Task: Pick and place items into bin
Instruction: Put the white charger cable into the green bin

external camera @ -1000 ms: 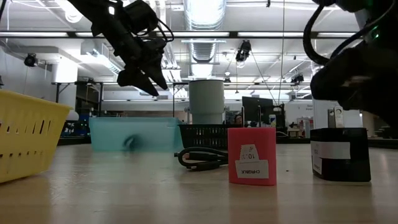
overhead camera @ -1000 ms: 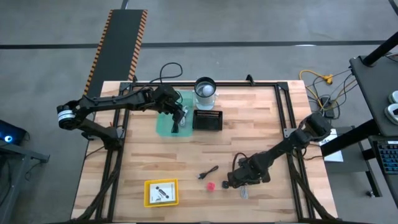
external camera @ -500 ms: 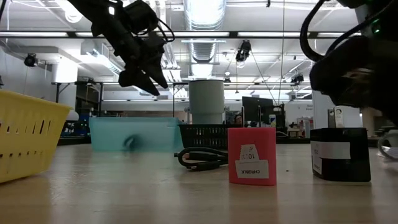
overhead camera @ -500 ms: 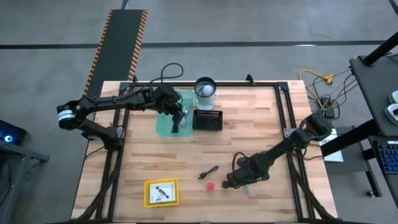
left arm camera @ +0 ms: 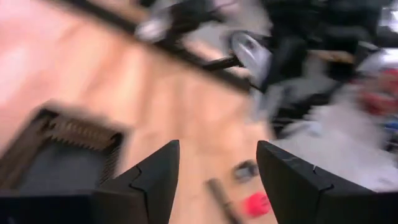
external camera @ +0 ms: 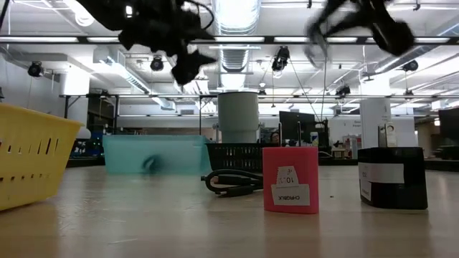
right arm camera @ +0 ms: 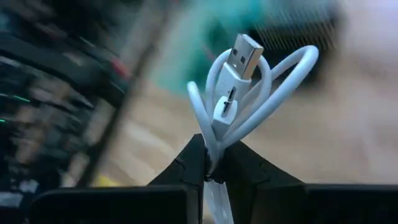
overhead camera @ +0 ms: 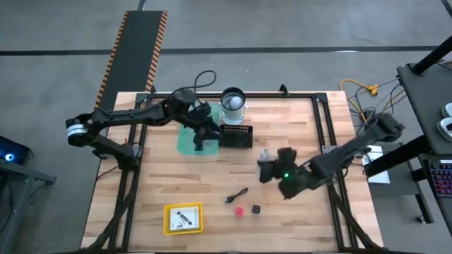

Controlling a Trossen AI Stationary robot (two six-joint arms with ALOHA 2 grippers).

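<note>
- White coiled USB cable sits pinched between the fingers of the right end effector, which is clenched on it and raised above the middle of the wooden surface; only a thin part of the loop is gripped, so I judge a quick swing could shake it free short of a bin.
- Loops of that cable stick out well past the fingers, so on release they may catch on a bin rim or spring back out.
- Left end effector stands with fingers apart and nothing between them, near the black mesh bin and over the translucent green tray; with both arms heading to the same corner, a clash looks possible.
- Green tray holds something dark, too hidden by the arm to name.
- Black mesh bin's contents cannot be told.
- Grey round canister behind the mesh bin shows a pale inside, contents unclear.
- Yellow square basket at the near edge holds a white printed card.
- Loose on the surface lie a thin black cable, a tiny red box and a tiny black cube, all well apart from the bins.
</note>
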